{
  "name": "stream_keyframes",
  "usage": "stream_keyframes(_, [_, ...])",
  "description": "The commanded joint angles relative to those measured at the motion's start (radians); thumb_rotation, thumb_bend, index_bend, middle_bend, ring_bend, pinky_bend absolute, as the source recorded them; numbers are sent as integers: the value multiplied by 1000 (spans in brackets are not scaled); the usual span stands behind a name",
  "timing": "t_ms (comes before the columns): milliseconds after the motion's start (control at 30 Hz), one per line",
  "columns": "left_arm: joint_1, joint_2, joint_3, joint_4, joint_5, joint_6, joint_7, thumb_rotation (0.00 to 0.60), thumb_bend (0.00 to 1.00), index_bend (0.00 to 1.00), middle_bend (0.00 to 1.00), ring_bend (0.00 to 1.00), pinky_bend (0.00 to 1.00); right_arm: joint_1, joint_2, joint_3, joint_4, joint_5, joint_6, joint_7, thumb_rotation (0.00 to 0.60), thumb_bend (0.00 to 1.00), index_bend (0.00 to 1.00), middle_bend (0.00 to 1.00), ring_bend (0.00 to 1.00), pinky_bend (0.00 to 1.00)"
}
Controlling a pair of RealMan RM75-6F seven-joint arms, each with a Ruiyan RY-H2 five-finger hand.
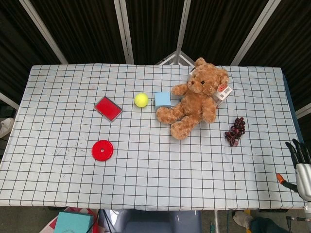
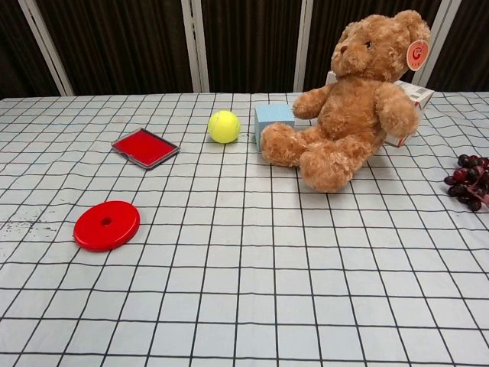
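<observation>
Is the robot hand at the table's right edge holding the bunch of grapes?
No. The right robot hand hangs past the table's edge with nothing in it, while the grapes lie apart on the cloth.

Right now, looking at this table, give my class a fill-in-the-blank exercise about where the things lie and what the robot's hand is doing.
1. The yellow ball lies between the red tray and the light ____ block.
2. The teddy bear sits with one foot against that ____.
3. The right hand, at the table's edge, holds ____; the thing nearest to it is the bunch of grapes.
4. The flat disc is coloured ____.

Missing words: blue; block; nothing; red
</observation>
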Motion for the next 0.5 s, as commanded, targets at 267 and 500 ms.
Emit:
stream_keyframes(267, [4, 1, 3, -5, 9, 8, 4, 600, 187, 254, 12, 12, 139, -3, 5, -5, 0, 1, -5, 11, 600, 220, 105, 19, 15, 0])
stream_keyframes(500, [2, 2, 1, 1, 2, 1, -5, 600, 187, 255, 12, 12, 139, -4, -2, 1, -10, 10, -1, 8, 600, 220, 106, 19, 14, 0])
